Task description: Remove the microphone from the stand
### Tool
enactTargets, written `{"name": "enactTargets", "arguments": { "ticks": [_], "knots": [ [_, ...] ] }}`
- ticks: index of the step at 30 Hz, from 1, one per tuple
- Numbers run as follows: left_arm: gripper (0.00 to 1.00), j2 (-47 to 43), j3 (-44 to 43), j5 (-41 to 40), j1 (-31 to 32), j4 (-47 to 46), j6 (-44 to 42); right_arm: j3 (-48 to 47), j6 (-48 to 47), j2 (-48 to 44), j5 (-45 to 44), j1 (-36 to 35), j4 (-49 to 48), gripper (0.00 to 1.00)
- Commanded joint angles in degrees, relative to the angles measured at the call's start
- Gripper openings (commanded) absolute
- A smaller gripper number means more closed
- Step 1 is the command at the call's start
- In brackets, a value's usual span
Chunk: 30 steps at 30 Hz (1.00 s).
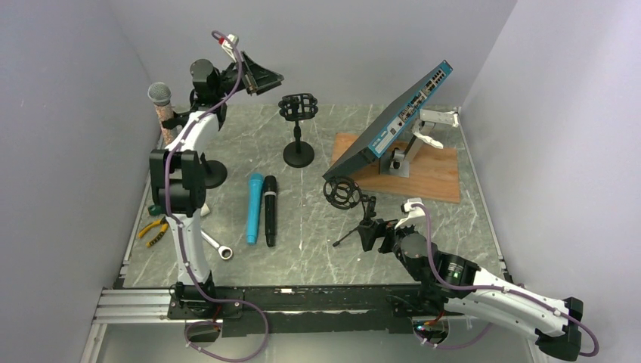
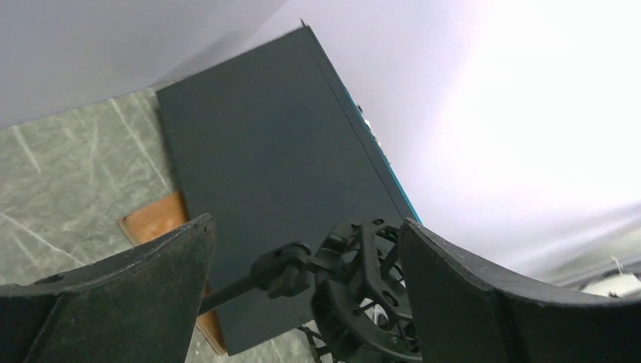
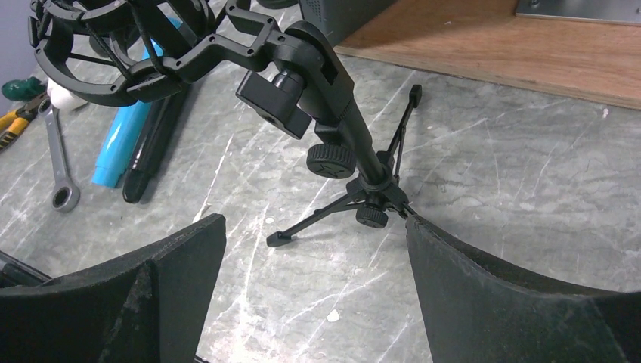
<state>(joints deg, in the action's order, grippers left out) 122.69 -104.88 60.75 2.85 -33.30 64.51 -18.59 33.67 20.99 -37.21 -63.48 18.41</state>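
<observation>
A microphone (image 1: 159,97) with a silver mesh head stands upright in a stand (image 1: 213,175) at the far left, partly hidden behind my left arm. My left gripper (image 1: 264,76) is raised high, open and empty, pointing right at an empty shock mount on a round-base stand (image 1: 298,108); that mount (image 2: 363,295) shows between and beyond its open fingers (image 2: 306,223). My right gripper (image 1: 376,233) is open and empty, held above the table by a tripod stand (image 1: 344,193) with an empty shock mount. In the right wrist view its jaws (image 3: 315,219) flank the tripod (image 3: 363,185); the right fingertip is by the hub.
A blue microphone (image 1: 254,208) and a black microphone (image 1: 270,211) lie side by side mid-table. A wrench (image 1: 218,246) and yellow pliers (image 1: 153,231) lie at the left front. A tilted network switch (image 1: 393,121) rests on a bracket over a wooden board (image 1: 427,175) at the back right.
</observation>
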Motion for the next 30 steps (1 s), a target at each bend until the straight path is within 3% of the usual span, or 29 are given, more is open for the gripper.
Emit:
{"name": "enactTargets", "arguments": {
  "ticks": [1, 8, 12, 16, 23, 30],
  "knots": [
    [0.92, 0.8, -2.1, 4.9, 2.0, -6.5, 1.2, -2.2, 0.4, 0.5, -1.1, -0.3, -0.9, 0.91],
    [0.89, -1.5, 1.2, 1.8, 3.2, 4.3, -9.3, -2.2, 0.4, 0.8, -1.1, -0.2, -0.9, 0.91],
    [0.81, -4.0, 2.5, -2.0, 3.6, 14.8, -18.6, -2.0, 0.5, -0.1, -1.0, -0.3, -0.8, 0.91],
    [0.69, -3.8, 4.5, -1.3, 3.7, 12.1, -16.5, -1.8, 0.3, -0.6, -0.6, -0.2, -0.9, 0.91],
    [0.84, -4.0, 3.0, -1.4, 4.6, 17.6, -20.9, -1.9, 0.4, -0.5, -0.5, -0.2, -0.9, 0.91],
    [0.88, -2.7, -0.2, -2.0, 5.3, 22.0, -23.7, -1.8, 0.3, -0.2, -0.4, -0.2, -1.1, 0.91]
  ]
}}
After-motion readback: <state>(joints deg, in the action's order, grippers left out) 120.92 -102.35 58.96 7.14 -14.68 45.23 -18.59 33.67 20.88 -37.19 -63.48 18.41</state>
